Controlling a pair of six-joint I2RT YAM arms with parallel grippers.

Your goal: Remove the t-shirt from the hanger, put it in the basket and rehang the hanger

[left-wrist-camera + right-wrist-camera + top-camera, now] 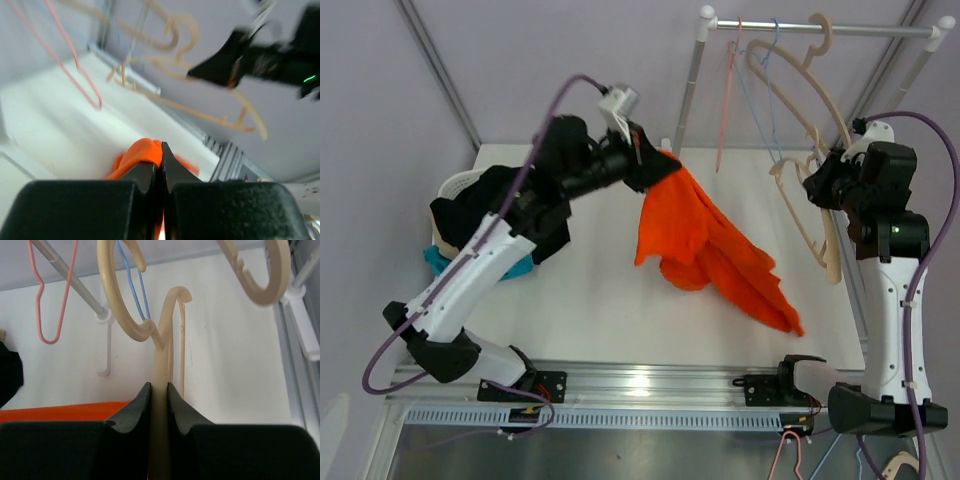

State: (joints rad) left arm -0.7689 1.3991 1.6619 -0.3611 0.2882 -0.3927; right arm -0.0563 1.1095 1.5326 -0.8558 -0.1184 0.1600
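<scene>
While your left hand (645, 152) is pinched fully shut on a fold of the orange t-shirt (700, 240), its fingertips meet with only cloth between them. You are holding that fold up above the back of the table (590, 310). From the grip the shirt hangs down and spreads forward and to the right, with its lower part swinging in the air above the table.

Your right hand (817, 185) is closed narrowly on the stem of a beige hanger (832, 255); the wrist view shows both fingers pressed flat against it. That hanger is held up at the right edge, well apart from the shirt, and no fabric shows on it. Behind it the rack rail (820, 28) carries another beige hanger (790, 80) and a pink wire hanger (725, 110). At the far left a basket (455, 185) holds dark clothes (485, 205).

By the look of it, the shirt is already off the hanger, so you are at the separating-and-setting-down step. Your next move likely calls for carrying the shirt left to the basket with the left hand. The right hand then has to put the bare hanger aside without snagging the others on the rail.
</scene>
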